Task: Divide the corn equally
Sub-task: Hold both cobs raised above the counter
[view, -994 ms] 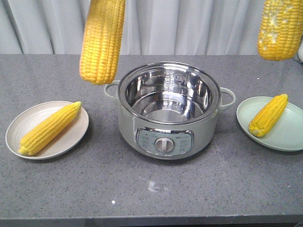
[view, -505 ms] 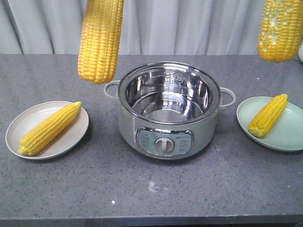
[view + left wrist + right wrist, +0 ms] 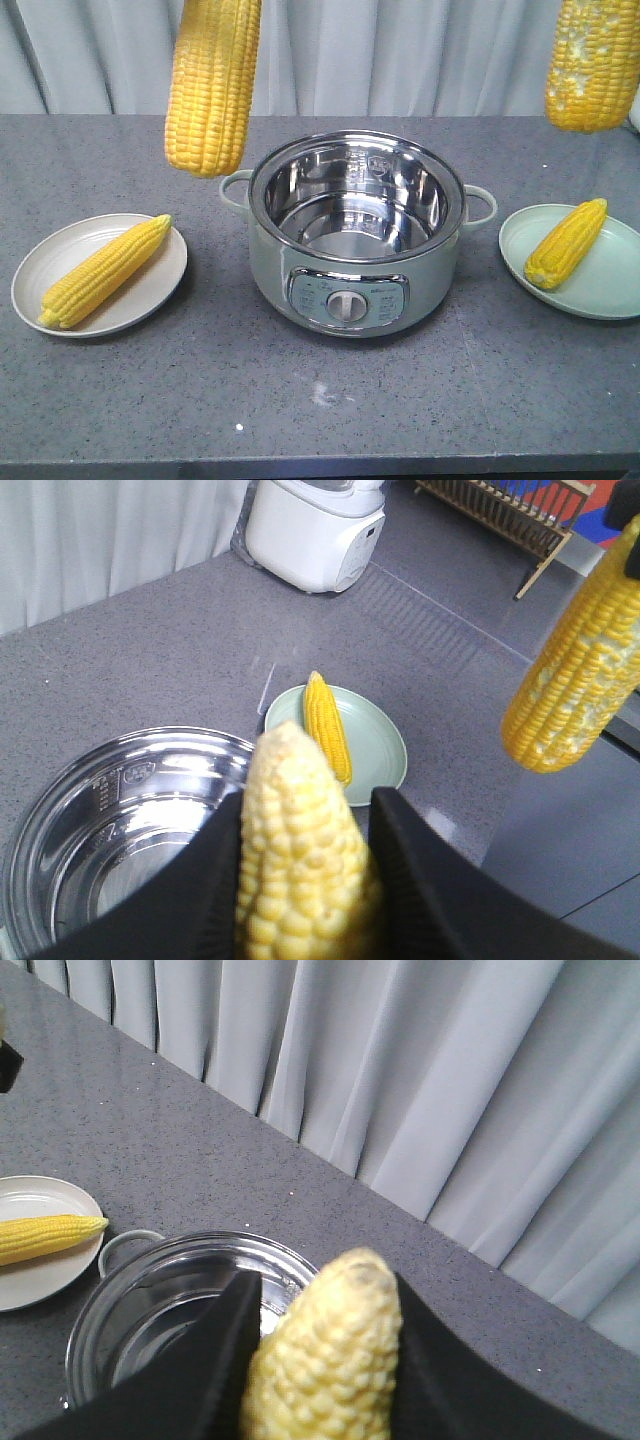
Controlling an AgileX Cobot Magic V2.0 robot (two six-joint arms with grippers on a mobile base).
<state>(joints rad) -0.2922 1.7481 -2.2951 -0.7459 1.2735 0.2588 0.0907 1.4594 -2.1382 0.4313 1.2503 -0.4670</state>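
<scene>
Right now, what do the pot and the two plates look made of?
Pot: polished metal bowl, probably stainless steel, given mirror reflections; pale outer shell unclear. Beige plate and green plate: matte, little glare; plastic or ceramic, cannot tell.

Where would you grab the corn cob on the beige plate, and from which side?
Grip the cob across its middle, from straight above. It lies flat and diagonal on the beige plate, both long sides exposed; its tip, nearest the pot, is probably too narrow.
</scene>
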